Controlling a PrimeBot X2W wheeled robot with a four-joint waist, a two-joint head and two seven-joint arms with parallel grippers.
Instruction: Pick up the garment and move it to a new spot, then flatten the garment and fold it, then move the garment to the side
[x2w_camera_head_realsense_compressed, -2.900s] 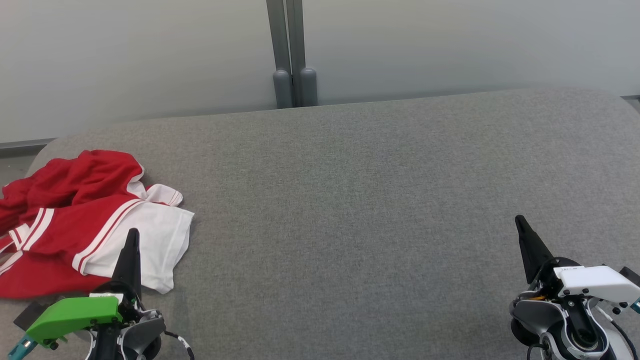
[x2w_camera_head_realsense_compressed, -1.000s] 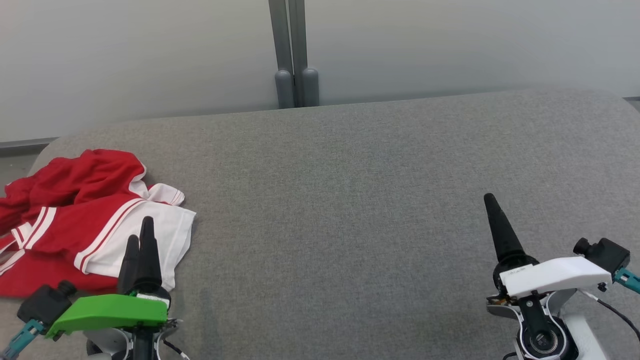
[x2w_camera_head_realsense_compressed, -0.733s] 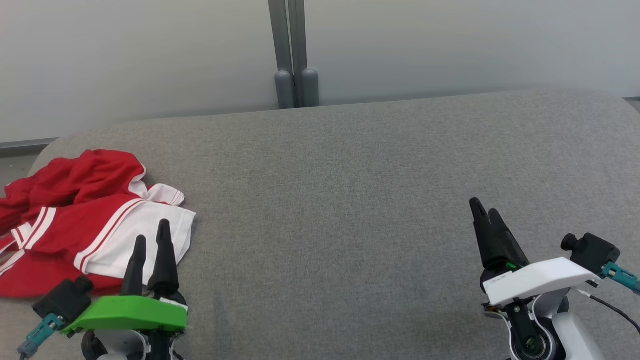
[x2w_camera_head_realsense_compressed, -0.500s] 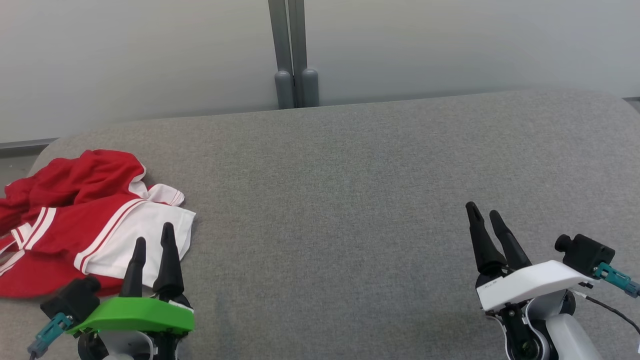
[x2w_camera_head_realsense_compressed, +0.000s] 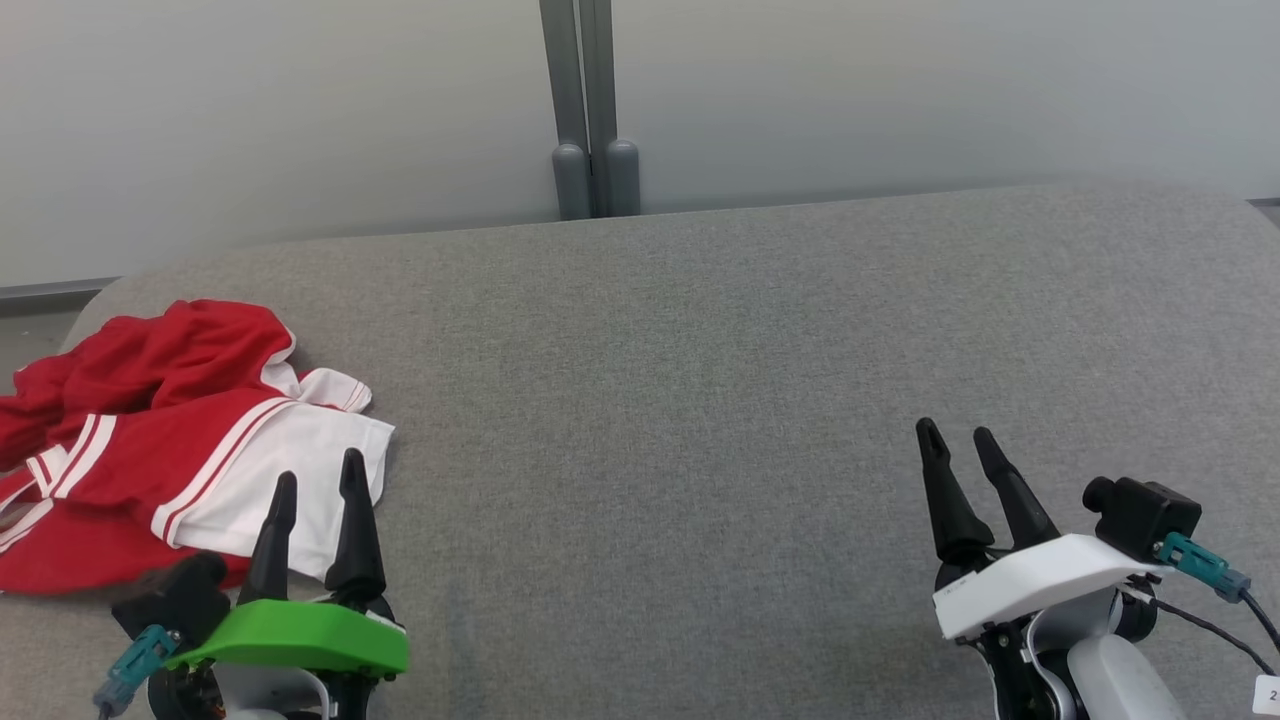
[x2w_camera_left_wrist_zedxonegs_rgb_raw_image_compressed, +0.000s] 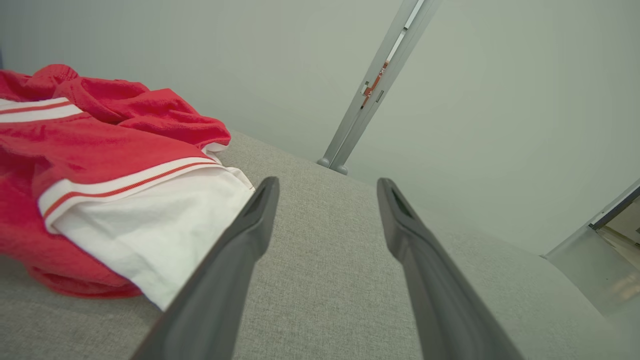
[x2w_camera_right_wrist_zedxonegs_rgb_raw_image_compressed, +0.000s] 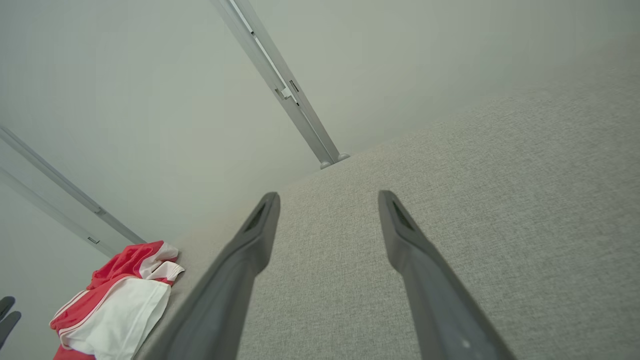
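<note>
Garment (x2w_camera_head_realsense_compressed: 150, 440): red/white, crumpled, at left edge of grey fabric surface (x2w_camera_head_realsense_compressed: 700, 380), nr back-left corner. L gripper (x2w_camera_head_realsense_compressed: 318, 478): fingers spread, empty, tips over white panel (x2w_camera_head_realsense_compressed: 300, 445); contact cannot be confirmed. R gripper (x2w_camera_head_realsense_compressed: 955, 440): spread, empty, nr front edge at right, well apart from cloth. Step: pickup, not begun. Rec.: L pinches bunched layers, not single thin edge; lift fully clear before carrying to centre.

On desk (x2w_camera_head_realsense_compressed: 700, 400), garment (x2w_camera_head_realsense_compressed: 170, 440) lies at far L edge, approx mid-depth. L pincer (x2w_camera_head_realsense_compressed: 320, 467) at front L, tips just by garment's near R corner. R pincer (x2w_camera_head_realsense_compressed: 957, 430) at front R over desk, well apart from garment. Behind desk's back edge, centre: post (x2w_camera_head_realsense_compressed: 590, 110), w/ wall (x2w_camera_head_realsense_compressed: 900, 90) behind it, running L to R.
</note>
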